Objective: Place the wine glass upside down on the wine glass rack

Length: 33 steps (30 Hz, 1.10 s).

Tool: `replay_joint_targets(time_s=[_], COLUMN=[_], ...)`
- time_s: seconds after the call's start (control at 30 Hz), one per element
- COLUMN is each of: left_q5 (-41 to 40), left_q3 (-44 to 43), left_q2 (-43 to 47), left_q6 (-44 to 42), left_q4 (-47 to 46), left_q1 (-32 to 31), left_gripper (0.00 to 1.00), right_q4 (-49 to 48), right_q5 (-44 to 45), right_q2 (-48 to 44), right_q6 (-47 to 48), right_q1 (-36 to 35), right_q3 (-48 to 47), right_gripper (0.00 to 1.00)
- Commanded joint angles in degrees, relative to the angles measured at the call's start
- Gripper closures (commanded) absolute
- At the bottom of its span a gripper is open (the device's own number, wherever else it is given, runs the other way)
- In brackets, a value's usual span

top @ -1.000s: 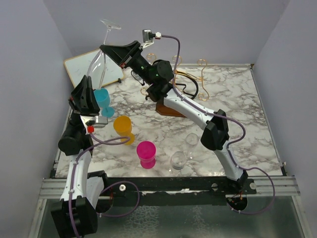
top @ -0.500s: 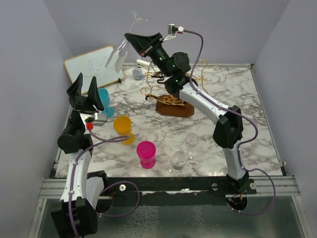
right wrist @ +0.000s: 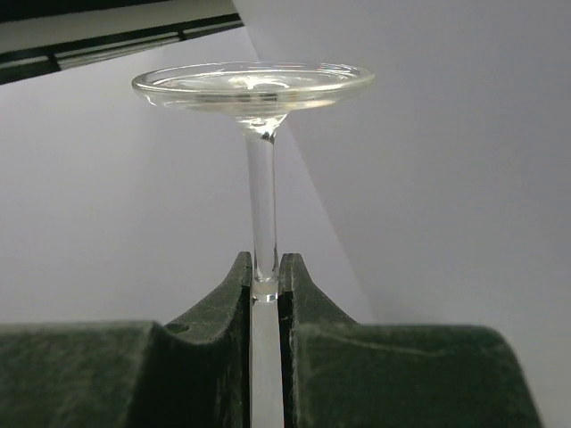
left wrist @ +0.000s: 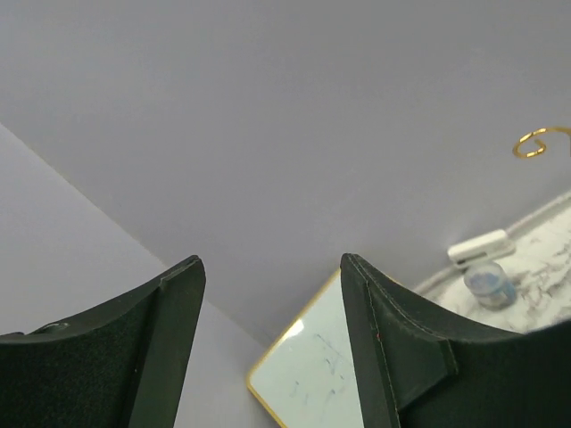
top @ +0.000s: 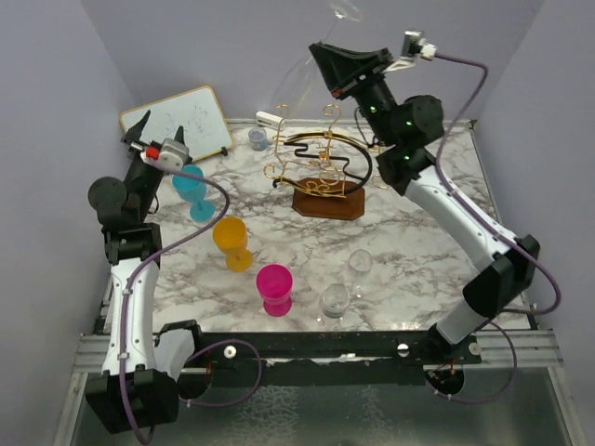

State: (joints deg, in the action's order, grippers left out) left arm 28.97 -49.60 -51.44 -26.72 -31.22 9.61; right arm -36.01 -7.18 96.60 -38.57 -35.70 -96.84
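Note:
A clear wine glass [top: 296, 82] hangs upside down high above the back of the table, foot [top: 344, 11] on top and bowl below. My right gripper [top: 323, 58] is shut on its stem; in the right wrist view the stem [right wrist: 261, 196] is pinched at the gripper's [right wrist: 265, 265] tips, with the round foot [right wrist: 254, 82] above. The wine glass rack [top: 321, 165], gold wire on a brown wooden base [top: 327, 204], stands just below and right of the bowl. My left gripper [top: 156, 132] is open and empty at the far left, apart from the glass; its fingers [left wrist: 384, 303] frame a whiteboard.
On the marble table [top: 437, 214] stand a blue cup [top: 193, 190], an orange cup [top: 231, 242], a pink cup [top: 275, 288] and two clear glasses [top: 336, 299] [top: 361, 262]. A whiteboard [top: 177, 119] leans at the back left, by a small jar [top: 257, 137] and a white eraser [top: 269, 118].
My left gripper opened, let go of the glass bowl and moved toward the back. The right arm swung the glass up and to the right, over the rack.

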Motion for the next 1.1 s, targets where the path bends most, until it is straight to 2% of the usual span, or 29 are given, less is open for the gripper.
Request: replay_joint_targets(time_s=[0.0,0.13,0.27,0.33,0.37,0.5,0.67,0.77,0.9,0.97,1.07], left_q5=[-5.75,-7.82,-8.7,-7.8,-7.81,-7.98,-7.23,-6.46,-7.11,-8.04,-10.02], left_q3=[-10.59,-21.7,-30.67,-33.19,-34.15,-36.02,-37.84,-38.74,-38.03,-38.02,-38.4], left_q2=[-4.58,-10.54,-16.3,-18.16,-18.82,-19.91,-19.59,-20.32,-20.82,-21.14,-21.6], left_q6=[3.48,8.34,13.58,15.07,16.01,17.91,17.08,18.26,18.47,18.87,18.94], left_q4=[28.1,43.93,55.84,60.08,61.34,65.18,70.49,74.59,76.51,76.83,76.84], left_q1=[-0.39,-0.48,-0.4,-0.55,-0.5,-0.47,-0.5,-0.66,-1.51,-1.7,-1.77], left_gripper=[0.34,0.31,0.27,0.06,0.01,0.01,0.01,0.01,0.01,0.01,0.01], right_q4=[6.32,9.48,11.73,11.84,11.36,10.01,12.81,9.96,5.32,8.8,5.38], right_q5=[3.34,5.39,7.8,6.38,4.76,2.96,6.06,8.0,4.71,4.82,5.61], right_q2=[-9.87,-15.05,-15.89,-15.44,-15.08,-14.08,-10.71,-9.34,-8.14,-6.52,-5.25], right_q6=[14.84,17.0,20.73,20.66,20.34,21.62,26.86,29.97,36.94,37.36,37.31], right_q1=[4.11,11.28,17.43,20.93,22.57,25.84,27.35,28.28,28.33,28.32,28.41], right_q3=[6.4,11.88,12.21,12.49,12.91,14.85,14.28,15.91,18.16,15.81,17.06], right_gripper=[0.99,0.99,0.99,0.99,0.99,0.99,0.99,0.99,0.99,0.99,0.99])
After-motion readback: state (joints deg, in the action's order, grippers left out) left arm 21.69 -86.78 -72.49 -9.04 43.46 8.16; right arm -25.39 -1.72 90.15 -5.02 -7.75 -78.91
